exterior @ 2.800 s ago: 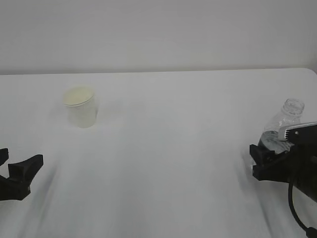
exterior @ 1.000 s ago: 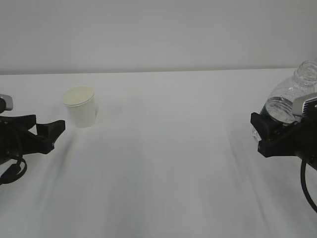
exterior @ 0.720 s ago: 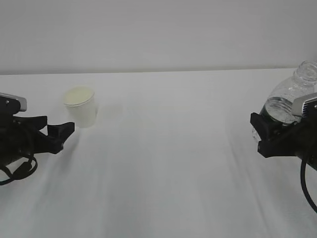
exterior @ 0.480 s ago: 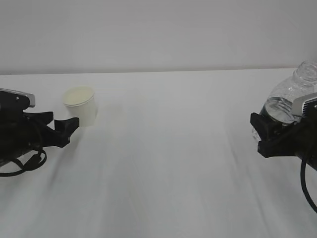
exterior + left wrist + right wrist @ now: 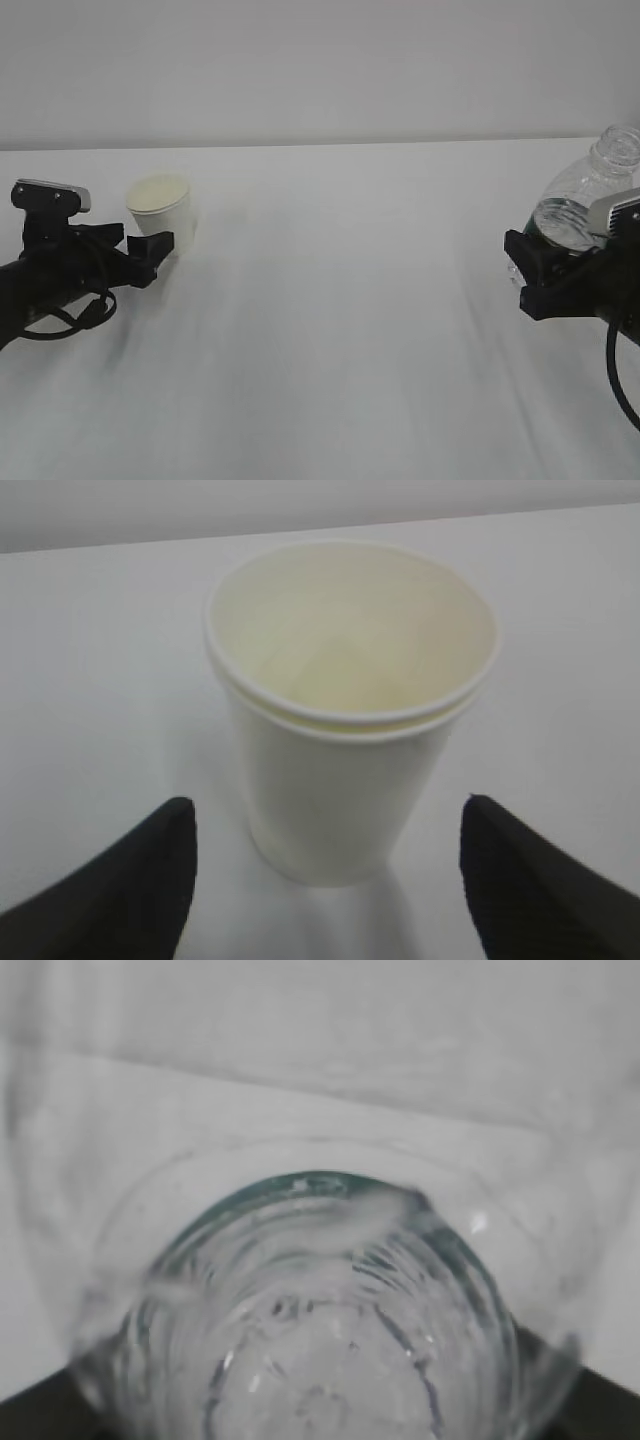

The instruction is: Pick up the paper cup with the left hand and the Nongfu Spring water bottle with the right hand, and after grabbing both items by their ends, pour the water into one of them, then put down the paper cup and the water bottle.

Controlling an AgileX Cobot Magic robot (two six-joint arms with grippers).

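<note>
The white paper cup point(image 5: 163, 215) stands upright on the table at the left, its cream inside point(image 5: 350, 640) empty. My left gripper point(image 5: 140, 241) is open at the cup's base. In the left wrist view its black fingertips point(image 5: 150, 865) flank the cup's lower wall with gaps on both sides, touching nothing. At the right edge my right gripper point(image 5: 525, 275) is shut on the lower end of the clear Nongfu Spring water bottle point(image 5: 585, 195). The bottle is held off the table and tilted, with its open neck up and to the right. It fills the right wrist view point(image 5: 320, 1310), and water point(image 5: 562, 222) shows inside it.
The white table point(image 5: 340, 330) runs to a far edge against a pale wall, with its rear right corner point(image 5: 628, 142) behind the bottle. A wide bare stretch of tabletop separates the two arms. A black cable point(image 5: 615, 385) hangs below the right arm.
My left arm has slid right along the table until its open fingers reach the cup's base. The right arm and the raised bottle have moved higher and then stayed still.
</note>
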